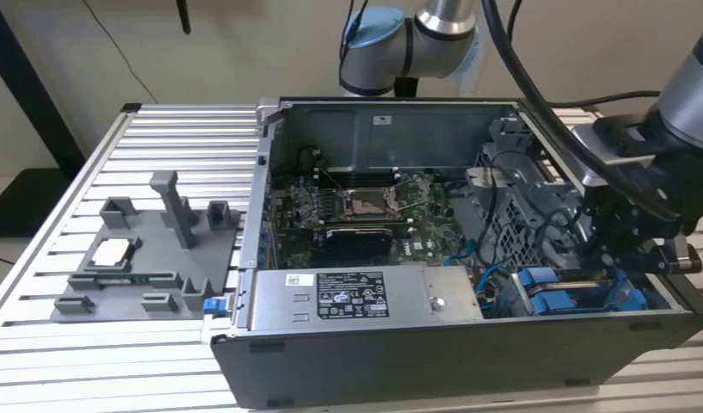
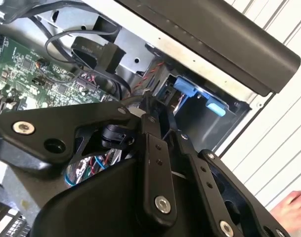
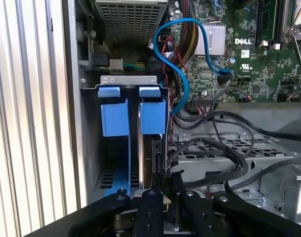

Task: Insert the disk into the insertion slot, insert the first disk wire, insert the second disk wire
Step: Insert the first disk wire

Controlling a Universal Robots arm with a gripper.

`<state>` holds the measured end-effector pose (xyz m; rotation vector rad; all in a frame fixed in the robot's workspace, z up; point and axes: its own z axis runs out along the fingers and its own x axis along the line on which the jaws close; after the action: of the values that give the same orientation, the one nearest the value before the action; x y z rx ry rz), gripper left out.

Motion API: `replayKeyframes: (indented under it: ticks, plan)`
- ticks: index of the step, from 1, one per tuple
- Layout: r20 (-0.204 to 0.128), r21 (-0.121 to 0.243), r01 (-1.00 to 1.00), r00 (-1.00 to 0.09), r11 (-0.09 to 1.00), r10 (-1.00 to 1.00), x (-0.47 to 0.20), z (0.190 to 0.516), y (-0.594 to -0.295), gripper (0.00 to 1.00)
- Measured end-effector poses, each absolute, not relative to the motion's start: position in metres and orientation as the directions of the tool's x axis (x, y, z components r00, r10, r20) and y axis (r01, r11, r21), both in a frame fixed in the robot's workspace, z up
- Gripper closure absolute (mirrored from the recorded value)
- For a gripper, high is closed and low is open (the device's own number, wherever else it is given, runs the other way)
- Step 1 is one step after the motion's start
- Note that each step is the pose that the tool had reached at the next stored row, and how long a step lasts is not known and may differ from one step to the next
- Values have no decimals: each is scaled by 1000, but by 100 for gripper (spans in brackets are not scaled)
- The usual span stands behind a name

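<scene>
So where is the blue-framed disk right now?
The disk sits at the exterior view's right, inside the computer case, beside the power-supply box.

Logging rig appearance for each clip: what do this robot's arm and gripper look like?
The silver-grey tubular arm has a light-blue joint cap and thick black cables running along it. The black gripper is built of jointed bars with silver bolt heads.
</scene>
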<state>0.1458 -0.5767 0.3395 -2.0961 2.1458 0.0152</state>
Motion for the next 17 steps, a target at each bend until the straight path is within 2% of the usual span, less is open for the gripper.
replayKeyframes:
  ticks: [7,17]
  plan:
    - [-109,-76,-997,-21,29,-994,148,338,-578,80]
    - [-109,-74,-997,-21,30,-994,150,334,-580,80]
